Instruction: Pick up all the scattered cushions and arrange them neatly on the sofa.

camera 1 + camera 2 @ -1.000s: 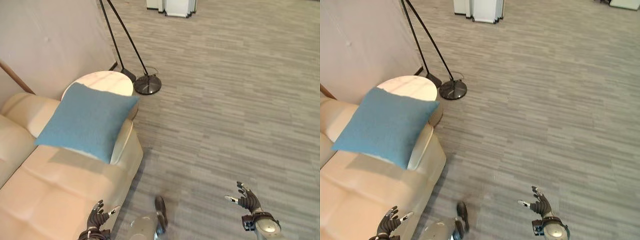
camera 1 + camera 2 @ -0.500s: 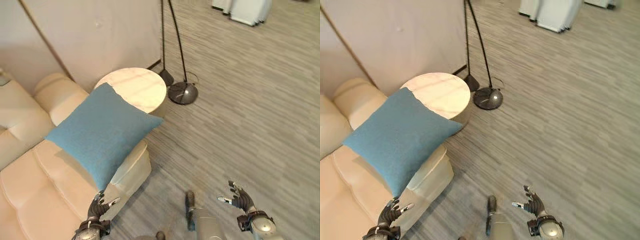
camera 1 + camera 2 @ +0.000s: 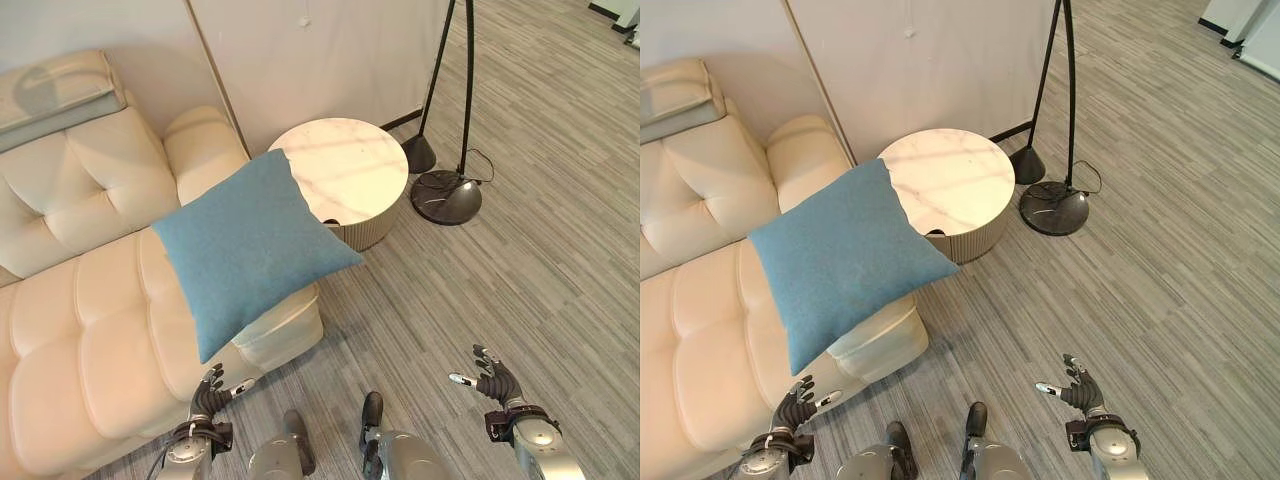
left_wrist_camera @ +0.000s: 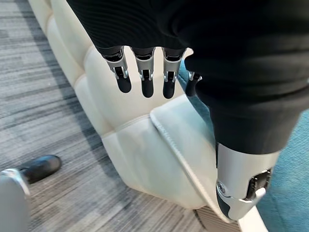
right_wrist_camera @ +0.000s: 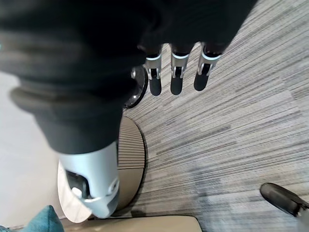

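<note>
My head camera had swung round since a moment earlier, so the sofa (image 3: 90,330) now showed its tufted backrest as well as its seat, while the blue cushion (image 3: 245,245) had not shifted on it. The cushion lay tilted over the sofa's armrest end, one corner hanging past the seat's front edge and another reaching over the rim of the round marble bench (image 3: 345,180) just beside the armrest. A padded pale headrest (image 3: 50,95) sat on top of the backrest. A black floor lamp (image 3: 447,195) stood on the grey floor (image 3: 520,270) past the bench. My left robot hand (image 3: 210,392) hovered by the sofa's front edge, fingers spread and holding nothing. My right robot hand (image 3: 492,378) hung over the floor, fingers wide and empty.
</note>
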Available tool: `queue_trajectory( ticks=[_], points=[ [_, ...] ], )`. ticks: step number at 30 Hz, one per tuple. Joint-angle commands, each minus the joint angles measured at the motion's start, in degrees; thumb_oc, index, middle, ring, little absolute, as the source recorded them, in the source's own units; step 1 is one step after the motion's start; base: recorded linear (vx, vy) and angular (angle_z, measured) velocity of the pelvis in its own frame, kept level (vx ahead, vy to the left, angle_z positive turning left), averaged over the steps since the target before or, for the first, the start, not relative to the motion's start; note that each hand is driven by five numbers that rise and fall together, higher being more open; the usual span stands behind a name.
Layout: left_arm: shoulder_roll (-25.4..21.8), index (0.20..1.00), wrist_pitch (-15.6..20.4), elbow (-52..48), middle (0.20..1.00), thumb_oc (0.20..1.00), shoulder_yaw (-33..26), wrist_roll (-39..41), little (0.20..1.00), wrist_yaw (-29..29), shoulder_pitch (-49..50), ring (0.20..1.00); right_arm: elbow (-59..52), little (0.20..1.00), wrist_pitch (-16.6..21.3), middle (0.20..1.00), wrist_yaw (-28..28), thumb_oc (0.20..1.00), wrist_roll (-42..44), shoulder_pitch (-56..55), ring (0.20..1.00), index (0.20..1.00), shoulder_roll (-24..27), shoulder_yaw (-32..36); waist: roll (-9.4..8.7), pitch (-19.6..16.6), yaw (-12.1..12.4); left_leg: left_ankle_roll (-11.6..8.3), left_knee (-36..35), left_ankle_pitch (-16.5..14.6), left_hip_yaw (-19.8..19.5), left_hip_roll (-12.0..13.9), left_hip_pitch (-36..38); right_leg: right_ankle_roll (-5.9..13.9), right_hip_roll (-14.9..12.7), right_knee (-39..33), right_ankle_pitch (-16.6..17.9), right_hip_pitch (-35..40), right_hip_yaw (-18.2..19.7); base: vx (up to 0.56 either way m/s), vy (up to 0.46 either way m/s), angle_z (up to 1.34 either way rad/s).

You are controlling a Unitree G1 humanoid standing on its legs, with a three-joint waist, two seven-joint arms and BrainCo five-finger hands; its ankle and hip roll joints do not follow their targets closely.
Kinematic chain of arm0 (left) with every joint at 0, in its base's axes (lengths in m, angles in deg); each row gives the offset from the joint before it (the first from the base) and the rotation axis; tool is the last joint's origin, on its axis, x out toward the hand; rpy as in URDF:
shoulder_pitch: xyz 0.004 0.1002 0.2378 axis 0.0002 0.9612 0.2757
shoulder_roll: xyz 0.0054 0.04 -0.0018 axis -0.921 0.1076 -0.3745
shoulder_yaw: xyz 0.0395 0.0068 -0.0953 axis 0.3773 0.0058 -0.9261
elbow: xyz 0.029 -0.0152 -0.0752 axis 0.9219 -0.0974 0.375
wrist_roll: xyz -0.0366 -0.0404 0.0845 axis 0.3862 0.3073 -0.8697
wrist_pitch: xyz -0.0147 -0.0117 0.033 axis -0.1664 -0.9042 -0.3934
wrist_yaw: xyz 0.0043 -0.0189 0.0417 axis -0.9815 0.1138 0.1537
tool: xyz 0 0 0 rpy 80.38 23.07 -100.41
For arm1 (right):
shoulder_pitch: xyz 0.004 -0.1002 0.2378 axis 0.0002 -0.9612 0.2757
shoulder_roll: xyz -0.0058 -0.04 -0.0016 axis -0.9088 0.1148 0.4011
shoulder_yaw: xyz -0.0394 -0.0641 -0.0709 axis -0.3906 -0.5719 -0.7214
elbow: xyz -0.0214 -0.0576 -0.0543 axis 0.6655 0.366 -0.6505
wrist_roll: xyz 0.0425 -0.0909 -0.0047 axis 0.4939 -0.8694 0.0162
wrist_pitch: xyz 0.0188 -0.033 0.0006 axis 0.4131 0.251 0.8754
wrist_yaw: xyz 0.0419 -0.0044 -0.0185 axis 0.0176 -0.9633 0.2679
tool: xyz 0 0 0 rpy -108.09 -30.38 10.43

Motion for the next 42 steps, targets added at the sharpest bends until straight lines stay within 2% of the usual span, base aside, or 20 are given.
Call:
queue_trajectory(
  ticks=[1, 4, 5, 6, 8, 9, 10, 11, 12, 13, 15, 22, 28, 29, 30, 32, 35, 37, 38, 42],
  points=[
    [-2.7, 1.0, 1.5, -1.6, 1.0, 1.0, -0.5, -0.6, 1.0, 0.3, 1.0, 1.0, -4.7, 1.0, 1.4, 1.0, 0.1, 1.0, -1.0, -1.6, 1.0, 1.0, 1.8, 1.1, -0.01, -1.8, 0.5, -0.21, -1.8, 2.1, -2.6, -2.6, 2.4, 8.02, -4.0, 9.6, -8.5, 0.8, 4.9, 0.13, 0.179, 0.19],
    [-3.0, 1.0, 1.2, -2.2, 1.0, 1.0, -0.7, -0.3, 1.0, 0.3, 1.5, 1.0, -6.7, 1.0, 1.1, 1.0, -0.3, 1.0, -1.6, -1.6, 1.0, 1.0, 1.6, 1.1, -0.61, -2.2, 1.9, 1.72, -2.0, 0.1, -5.1, -4.7, 3.3, 9.0, -5.4, 13.8, -8.4, 0.7, 5.6, 0.15, 0.209, -0.05],
    [-3.3, 1.0, 1.2, -2.7, 1.0, 1.0, -1.1, -0.1, 1.0, 0.7, 1.5, 1.0, -8.1, 1.0, 1.1, 1.0, -0.6, 1.0, -2.0, -1.2, 1.0, 1.0, 1.5, 0.7, -0.96, -1.7, 2.4, 2.98, -2.4, -0.7, -5.9, -5.9, 4.7, 10.23, -6.7, 19.3, -5.2, -1.1, 6.7, 0.13, 0.258, 0.16],
    [-3.8, 1.0, 1.2, -3.2, 1.0, 1.0, -1.3, -0.1, 1.0, 0.8, 1.6, 1.0, -9.0, 1.0, 1.1, 1.0, -0.7, 1.0, -2.4, -0.9, 1.0, 1.0, 1.6, 0.4, -1.19, -1.1, 2.5, 3.86, -2.1, -1.1, -6.5, -6.5, 5.1, 10.7, -7.0, 22.9, -3.3, -2.3, 7.8, 0.11, 0.225, 0.26],
    [-4.0, 1.0, 1.2, -3.3, 1.0, 1.0, -1.4, -0.1, 1.0, 0.9, 1.5, 1.0, -9.3, 1.0, 1.1, 1.0, -0.7, 1.0, -2.3, -0.7, 1.0, 1.0, 1.5, 0.3, -1.13, -0.9, 2.6, 4.11, -2.2, -1.2, -6.9, -6.7, 5.3, 10.71, -6.9, 24.9, -3.3, -3.1, 8.7, 0.06, 0.087, 0.29],
    [-4.3, 1.0, 1.5, -2.9, 1.0, 1.0, -1.9, -0.3, 1.0, 1.3, 1.4, 1.0, -9.8, 1.0, 1.6, 1.0, -0.8, 1.0, -2.2, -0.1, 1.0, 1.0, 1.4, 0.0, -0.86, -0.7, 2.4, 4.3, -2.9, -1.4, -8.3, -7.4, 6.8, 10.49, -5.1, 26.7, -4.2, -5.3, 10.9, 0.06, 0.046, 0.3],
    [-4.3, 1.0, 1.5, -3.0, 1.0, 1.0, -1.9, -0.3, 1.0, 1.3, 1.4, 1.0, -9.8, 1.0, 1.6, 1.0, -0.8, 1.0, -2.2, -0.1, 1.0, 1.0, 1.4, 0.0, -0.87, -0.6, 2.4, 4.3, -2.9, -1.4, -8.3, -7.4, 6.8, 10.49, -5.1, 26.8, -4.3, -5.3, 10.9, 0.16, 0.04, 0.25],
    [-4.6, 1.0, 2.0, -2.8, 1.0, 1.0, -2.6, 0.0, 1.0, 1.6, 1.5, 1.0, -10.7, 1.0, 2.1, 1.0, -0.9, 1.0, -2.6, 0.5, 1.0, 1.0, 2.1, -0.2, -0.79, -0.8, 2.2, 4.16, -3.7, -1.3, -10.3, -8.3, 7.8, 10.25, -3.3, 22.9, -4.8, -6.3, 12.7, 0.1, -0.007, 0.25],
    [-4.6, 1.0, 2.0, -2.8, 1.0, 1.0, -2.6, 0.0, 1.0, 1.6, 1.5, 1.0, -10.6, 1.0, 2.1, 1.0, -0.9, 1.0, -2.6, 0.6, 1.0, 1.0, 2.1, -0.2, -0.74, -0.9, 2.2, 4.13, -3.8, -1.1, -10.3, -8.2, 7.7, 10.2, -3.2, 22.6, -4.5, -6.3, 12.7, 0.2, -0.027, 0.37],
    [-5.1, 1.0, 2.7, -2.8, 1.0, 1.0, -2.7, 0.3, 1.0, 1.4, 1.7, 1.0, -11.8, 1.0, 2.5, 1.0, -1.0, 1.0, -2.7, 1.6, 1.0, 1.0, 3.2, -0.6, -1.15, -1.2, 2.1, 3.6, -4.0, -1.4, -12.3, -9.4, 8.4, 10.17, -1.5, 16.2, -5.9, -5.0, 13.5, 0.11, -0.02, 0.56],
    [-5.4, 1.0, 2.9, -2.5, 1.0, 1.0, -3.4, 0.7, 1.0, 1.8, 1.7, 1.0, -12.5, 1.0, 3.2, 1.0, -0.6, 1.0, -3.0, 3.6, 1.0, 1.0, 4.3, -1.2, -1.41, -1.5, 3.3, 3.37, -4.2, -1.3, -12.5, -9.6, 8.0, 10.09, -2.2, 13.7, -5.8, -3.7, 12.0, 0.1, -0.057, 0.62],
    [-7.7, 1.0, 3.8, -1.6, 1.0, 1.0, -4.8, 3.7, 1.0, 2.1, 0.8, 1.0, -12.4, 1.0, 3.1, 1.0, 0.7, 1.0, -3.6, 13.3, 1.0, 1.0, 9.5, -3.6, -1.69, -2.5, 6.1, 1.79, -6.7, 0.6, -14.6, -9.2, 6.6, 9.29, -1.2, 7.3, -5.2, -1.8, 10.5, 0.06, -0.107, 0.25],
    [-11.1, 1.0, 5.2, -0.3, 1.0, 1.0, -1.8, 7.4, 1.0, 3.6, -6.9, 1.0, -2.4, 1.0, 2.1, 1.0, 2.7, 1.0, 0.2, 27.0, 1.0, 1.0, 10.6, -9.6, -1.24, -0.4, 7.3, 0.7, -8.9, 3.4, -15.7, -9.0, 2.0, 8.63, -0.9, 3.8, -4.1, -4.2, 9.0, -0.14, -0.077, 0.23],
    [-12.8, 1.0, 6.1, 0.5, 1.0, 1.0, 0.8, 9.1, 1.0, 4.5, -11.8, 1.0, 4.2, 1.0, 1.6, 1.0, 3.6, 1.0, 2.2, 34.7, 1.0, 1.0, 10.6, -12.8, -0.89, 0.7, 7.8, 0.31, -10.1, 5.1, -15.9, -8.8, -0.7, 8.58, -0.6, 3.1, -2.9, -6.9, 8.8, -0.14, -0.043, 0.09],
    [-12.8, 1.0, 6.1, 0.6, 1.0, 1.0, 0.8, 9.1, 1.0, 4.4, -12.0, 1.0, 4.5, 1.0, 1.7, 1.0, 3.6, 1.0, 2.3, 35.0, 1.0, 1.0, 10.6, -12.9, -0.9, 0.7, 7.8, 0.31, -10.1, 5.2, -15.9, -8.8, -0.9, 8.57, -0.6, 3.1, -2.9, -7.1, 8.8, -0.24, -0.059, 0.03],
    [-15.4, 1.0, 7.5, 3.6, 1.0, 1.0, 5.0, 11.5, 1.0, 5.6, -20.6, 1.0, 15.2, 1.0, 1.0, 1.0, 4.8, 1.0, 4.2, 48.8, 1.0, 1.0, 10.6, -18.5, -0.42, 1.6, 8.3, -0.29, -12.7, 8.1, -15.8, -8.6, -3.9, 8.58, 0.1, 2.4, -1.7, -10.3, 9.0, -0.16, -0.023, 0.02],
    [-16.5, 1.0, 8.1, 9.3, 1.0, 1.0, 10.9, 14.0, 1.0, 6.4, -32.6, 1.0, 25.3, 1.0, 0.5, 1.0, 5.1, 1.0, 5.2, 61.1, 1.0, 1.0, 8.2, -24.9, 0.21, 2.4, 8.1, -1.12, -15.7, 11.1, -16.0, -8.4, -5.8, 8.72, 0.5, 1.6, -0.7, -12.5, 8.7, -0.08, -0.026, 0.05],
    [-14.8, 1.0, 8.1, 16.6, 1.0, 1.0, 17.3, 15.8, 1.0, 7.0, -45.7, 1.0, 33.0, 1.0, 0.3, 1.0, 5.5, 1.0, 5.5, 70.3, 1.0, 1.0, 4.3, -30.2, 0.76, 4.1, 7.9, -2.06, -17.0, 13.0, -16.5, -8.1, -7.5, 8.68, 0.7, 1.4, -0.2, -14.3, 8.3, -0.1, -0.045, 0.14],
    [-13.7, 1.0, 8.0, 19.0, 1.0, 1.0, 18.8, 16.6, 1.0, 7.3, -49.2, 1.0, 34.8, 1.0, 0.1, 1.0, 5.7, 1.0, 5.5, 72.6, 1.0, 1.0, 2.7, -31.5, 0.77, 4.6, 7.8, -2.22, -17.2, 13.5, -16.7, -8.0, -8.2, 8.74, 0.7, 1.4, 0.1, -14.9, 8.1, -0.06, -0.035, 0.14],
    [-8.2, 1.0, 7.0, 22.6, 1.0, 1.0, 22.1, 17.0, 1.0, 7.9, -56.3, 1.0, 34.6, 1.0, -0.1, 1.0, 6.4, 1.0, 4.7, 74.8, 1.0, 1.0, -1.3, -35.2, 0.83, 6.6, 7.5, -2.77, -17.2, 14.3, -17.2, -7.9, -8.8, 8.68, 0.6, 2.0, 0.1, -15.7, 7.6, -0.02, -0.016, 0.02]
  ],
)
